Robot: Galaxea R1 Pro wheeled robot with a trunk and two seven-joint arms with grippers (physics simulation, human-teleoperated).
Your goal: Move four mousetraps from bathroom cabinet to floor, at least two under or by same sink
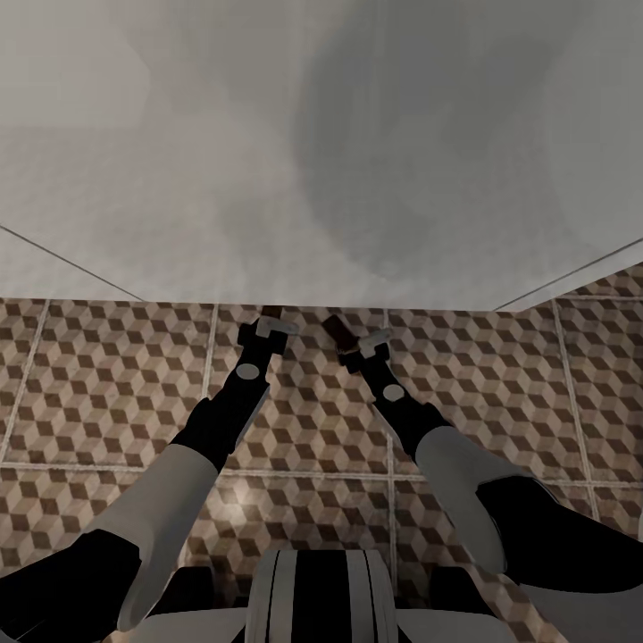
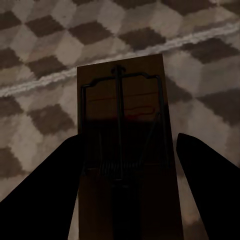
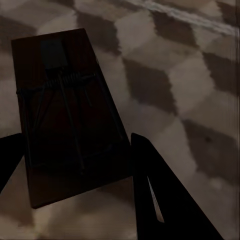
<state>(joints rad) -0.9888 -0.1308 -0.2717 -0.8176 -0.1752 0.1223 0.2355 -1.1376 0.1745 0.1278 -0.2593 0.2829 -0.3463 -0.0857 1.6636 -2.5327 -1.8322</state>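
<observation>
A broad, smooth white surface [image 1: 321,152], matte and softly shadowed, spans the far half of the head view, its near edge running above the floor. The bathroom floor [image 1: 107,375] lies below: large square tiles printed with brown, beige and white cubes, split by pale grout lines. Both arms, white sleeves ending in black wrists, reach forward over it.

The left gripper [image 1: 265,327] has its jaws clamped on a mousetrap [image 2: 125,140], a flat rectangular wooden board with dark wire bar and coiled spring, held between the two black fingers [image 2: 45,195] above the tiles. The right gripper [image 1: 362,344] holds a second mousetrap [image 3: 65,110], a darker shadowed board with similar wire, its jaws closed on the board's sides, to the right of the first.
</observation>
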